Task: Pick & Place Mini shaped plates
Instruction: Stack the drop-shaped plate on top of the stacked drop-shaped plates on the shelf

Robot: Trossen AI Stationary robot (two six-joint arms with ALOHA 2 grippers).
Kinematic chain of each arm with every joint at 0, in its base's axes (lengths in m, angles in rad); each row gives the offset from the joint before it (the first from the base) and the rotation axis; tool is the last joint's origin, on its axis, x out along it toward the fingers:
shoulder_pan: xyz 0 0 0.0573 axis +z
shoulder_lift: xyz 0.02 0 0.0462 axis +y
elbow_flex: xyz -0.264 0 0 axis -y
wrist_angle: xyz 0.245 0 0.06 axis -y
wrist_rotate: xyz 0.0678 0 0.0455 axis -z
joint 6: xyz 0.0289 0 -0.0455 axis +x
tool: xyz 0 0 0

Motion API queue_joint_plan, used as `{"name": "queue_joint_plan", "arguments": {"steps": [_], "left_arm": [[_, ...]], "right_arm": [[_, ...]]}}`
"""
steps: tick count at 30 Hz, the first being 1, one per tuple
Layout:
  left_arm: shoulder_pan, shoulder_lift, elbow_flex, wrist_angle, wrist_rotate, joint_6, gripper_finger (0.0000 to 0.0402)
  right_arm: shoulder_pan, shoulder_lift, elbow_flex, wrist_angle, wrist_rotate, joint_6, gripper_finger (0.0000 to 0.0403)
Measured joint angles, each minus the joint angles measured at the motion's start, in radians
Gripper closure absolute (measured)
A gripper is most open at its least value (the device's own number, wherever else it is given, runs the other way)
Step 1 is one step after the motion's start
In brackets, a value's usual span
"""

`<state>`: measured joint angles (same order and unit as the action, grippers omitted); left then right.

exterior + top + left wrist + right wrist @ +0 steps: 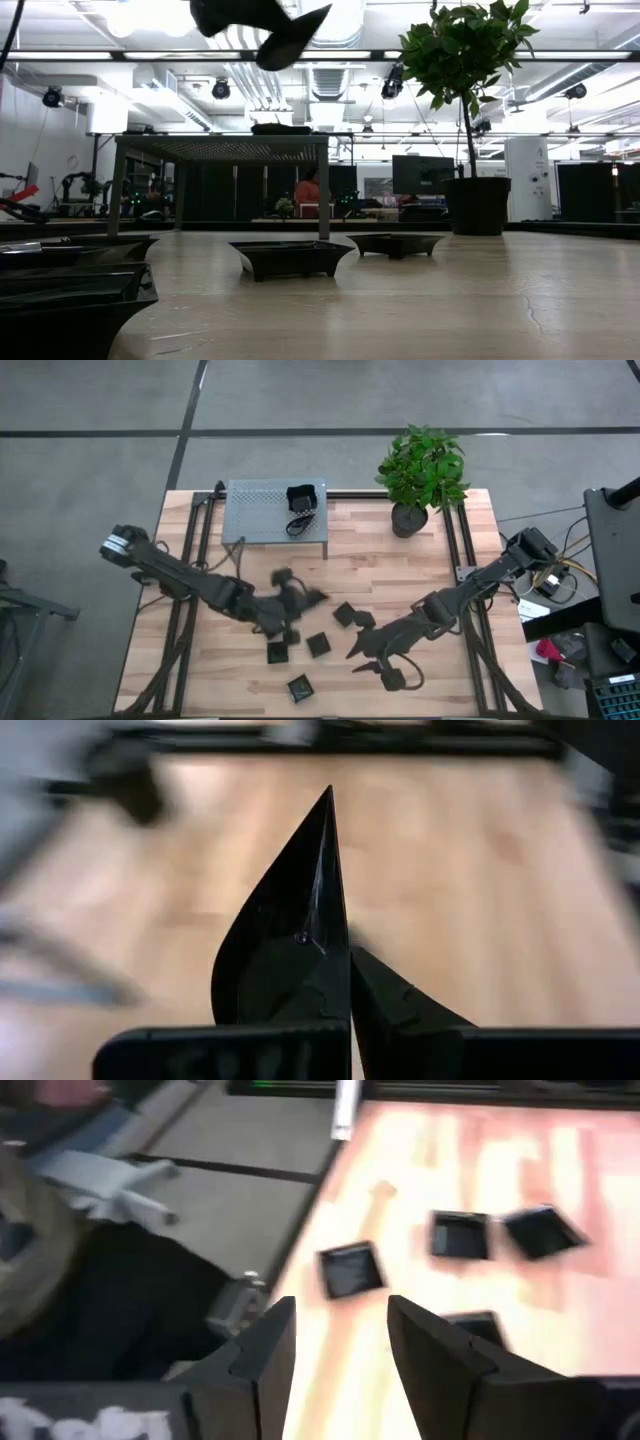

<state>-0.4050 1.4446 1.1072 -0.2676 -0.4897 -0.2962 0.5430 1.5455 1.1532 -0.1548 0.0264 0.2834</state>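
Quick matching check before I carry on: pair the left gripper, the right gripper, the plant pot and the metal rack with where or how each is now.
1. left gripper
2. right gripper
3. plant pot
4. metal rack

a. far right corner of the table
b. open, empty, above the table's near right part
c. shut on a leaf-shaped plate
d. far side, left of the plant

Pairs: 1-c, 2-b, 3-a, 4-d

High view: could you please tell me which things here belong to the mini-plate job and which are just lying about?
Belonging to the job:
- teardrop plate, pinched in the shut left gripper
- square mini plates loose on the table
- right gripper, open near them

Lying about:
- potted plant
- perforated metal stand, a dark object on top
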Motion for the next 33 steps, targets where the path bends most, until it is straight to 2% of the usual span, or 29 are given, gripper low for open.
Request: {"name": "queue_joint_plan", "arguments": {"steps": [2, 5, 9, 14, 18, 23, 27, 33], "left_arm": [[0.013, -0.043, 0.0, -0.068, -0.12, -0.018, 0.0401], [0.056, -0.089, 0.0, -0.101, -0.228, -0.025, 0.0401], [0.138, -0.128, 0.0, -0.115, -0.271, -0.026, 0.0401], [0.276, -0.136, -0.001, -0.148, -0.256, -0.018, 0.0401], [0.381, -0.128, -0.001, -0.143, -0.129, -0.039, 0.0401], [0.483, -0.112, -0.002, -0.144, -0.046, -0.063, 0.0401], [0.531, -0.096, 0.0, -0.144, -0.006, -0.072, 0.0401], [0.541, -0.086, 0.0, -0.134, -0.003, -0.072, 0.0401]], "right_arm": [[-0.001, 0.0, -0.005, -0.008, 0.045, -0.01, 0.0251], [-0.001, 0.0, -0.023, -0.007, 0.097, -0.023, 0.0257], [0.0, 0.0, -0.052, 0.005, 0.14, -0.028, 0.0263], [0.0, 0.0, -0.082, 0.016, 0.151, -0.018, 0.0272], [0.0, 0.0, -0.089, 0.019, 0.16, -0.004, 0.0277], [0.0, 0.008, -0.092, 0.024, 0.16, -0.003, 0.0283], [0.0, 0.016, -0.094, 0.027, 0.16, 0.002, 0.0288], [-0.001, 0.017, -0.1, 0.026, 0.16, 0.002, 0.0296]]}}
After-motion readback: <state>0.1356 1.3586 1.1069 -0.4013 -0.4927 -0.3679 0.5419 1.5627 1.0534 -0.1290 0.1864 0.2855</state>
